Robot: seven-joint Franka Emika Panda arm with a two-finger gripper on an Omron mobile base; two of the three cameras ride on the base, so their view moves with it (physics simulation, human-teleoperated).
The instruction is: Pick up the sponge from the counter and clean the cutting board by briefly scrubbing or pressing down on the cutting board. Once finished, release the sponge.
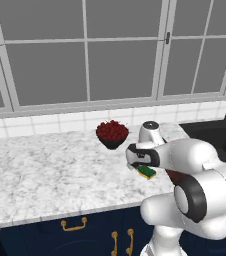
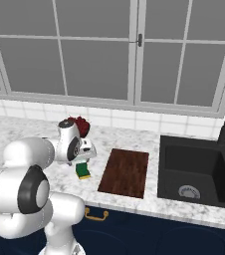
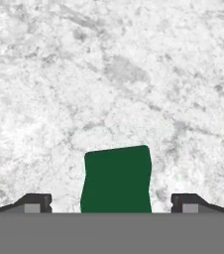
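— The fingers stand wide apart, one tip on either side of the sponge, with bare marble showing between each tip and the green block. From here they look to be pinching nothing yet.

— So the gripper is straddling it, not holding it?

— That is my reading. In the hand view the sponge sits centred between the tips, and I see no contact on either side. Whether the tips are already down at the sponge's height I cannot tell; the base views put the hand just above it, but the angle is poor.

— And where is the sponge?

— On the counter, just beside the near left corner of the cutting board, on the side away from the sink. It does not touch the board. The bowl of red fruit is behind the sponge, near it.

— How should the pick be done, then?

— I'd say keep the hand centred as it is, go down until the tips flank the yellow base rather than only the green top, then close evenly. It is soft, so a light squeeze ought to do. After that, lift clear of the marble before carrying it sideways to the board.
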